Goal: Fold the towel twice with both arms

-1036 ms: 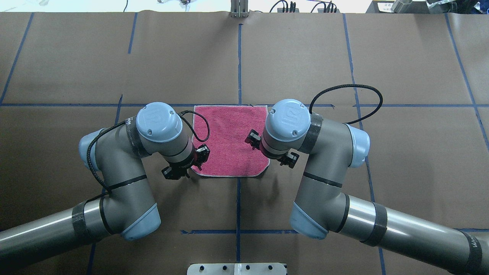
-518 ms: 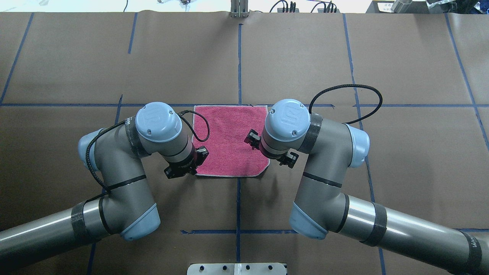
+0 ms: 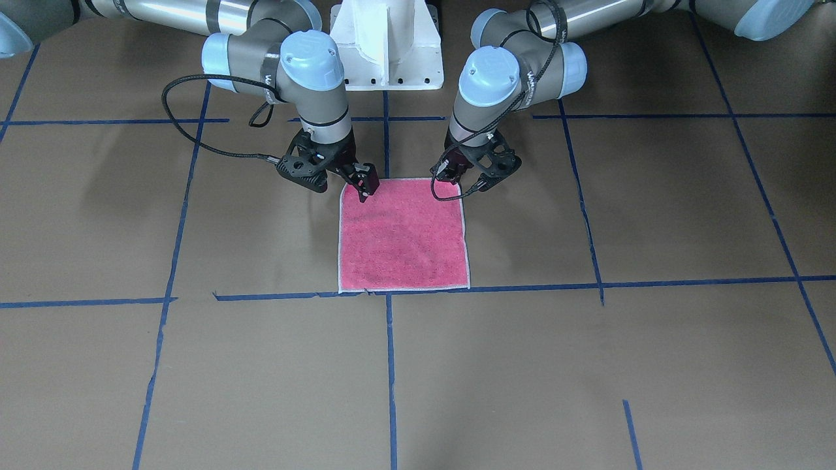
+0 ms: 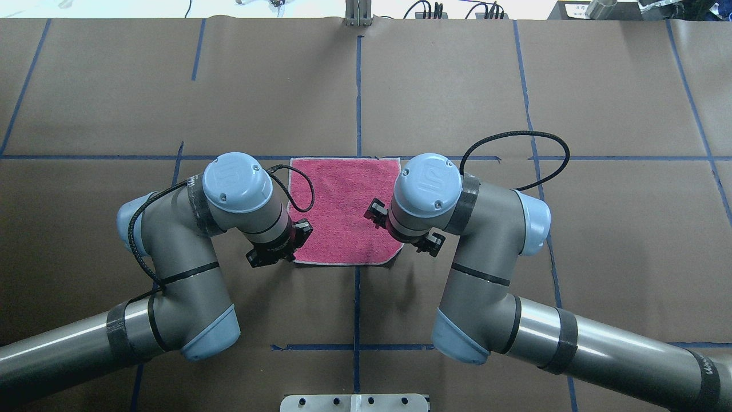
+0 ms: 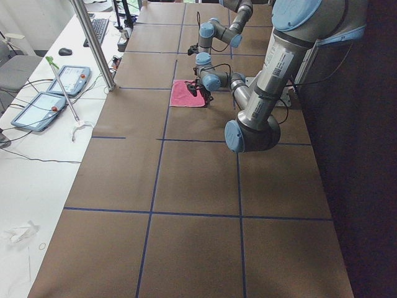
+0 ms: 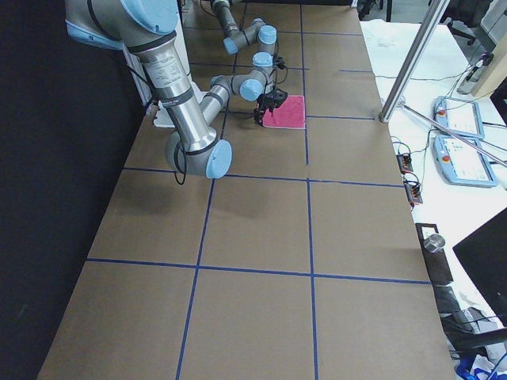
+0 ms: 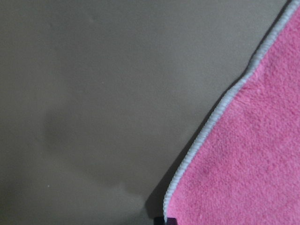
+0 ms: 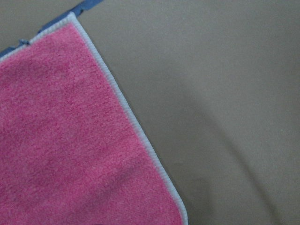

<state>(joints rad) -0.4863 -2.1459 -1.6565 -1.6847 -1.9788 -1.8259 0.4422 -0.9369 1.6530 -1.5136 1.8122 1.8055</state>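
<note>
The towel (image 4: pixel 343 209) lies flat on the table, pink-red face up, with its whitish border showing; it is also in the front view (image 3: pixel 403 235). My left gripper (image 3: pixel 462 181) is low over the towel's near left corner, closed, one finger on each side of the edge. My right gripper (image 3: pixel 339 185) is low over the near right corner, open, with one finger (image 3: pixel 366 184) over the cloth. In the overhead view the wrists hide most of both grippers (image 4: pixel 280 245) (image 4: pixel 403 226). The left wrist view shows the towel's border (image 7: pixel 206 131) (image 8: pixel 136 131) pinched between the fingertips; the right one shows it lying flat on the paper.
Brown paper with blue tape lines (image 4: pixel 357 86) covers the table. The white pedestal (image 3: pixel 385 46) stands behind the arms. A metal post (image 4: pixel 358 14) stands at the far edge. Tablets (image 5: pixel 46 102) and an upright pole (image 5: pixel 93 43) stand beside the table.
The towel's near left corner lay between open fingers a second ago and now is pinched. The right wrist has shifted slightly toward the towel and the robot. Both grippers stay low at the near corners.
</note>
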